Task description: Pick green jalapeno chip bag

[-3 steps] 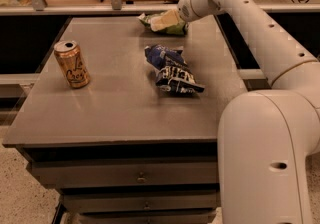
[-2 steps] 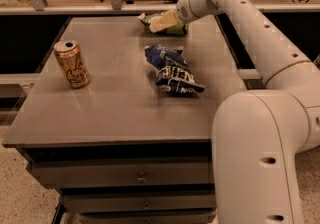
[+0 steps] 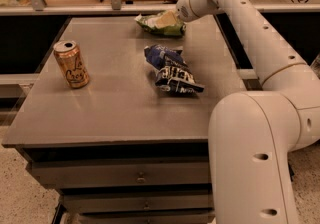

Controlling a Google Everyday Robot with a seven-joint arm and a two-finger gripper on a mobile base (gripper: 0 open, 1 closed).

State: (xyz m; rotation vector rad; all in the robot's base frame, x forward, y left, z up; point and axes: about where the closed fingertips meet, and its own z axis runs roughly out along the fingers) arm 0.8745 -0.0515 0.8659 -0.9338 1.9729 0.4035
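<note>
At the upper middle of the frame, my gripper (image 3: 172, 18) sits on the right end of the green jalapeno chip bag (image 3: 152, 24), which lies flat near the far edge of the table (image 3: 120, 113). Whether the gripper is apart or clamped on the bag, I cannot tell. Near the centre lies a crumpled dark blue bag (image 3: 172, 70), apart from the green one. An orange can (image 3: 72, 64) stands upright at the left.

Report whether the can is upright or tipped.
Upright: the can stands on its base, top rim up. The hand is at the green jalapeno chip bag.
</note>
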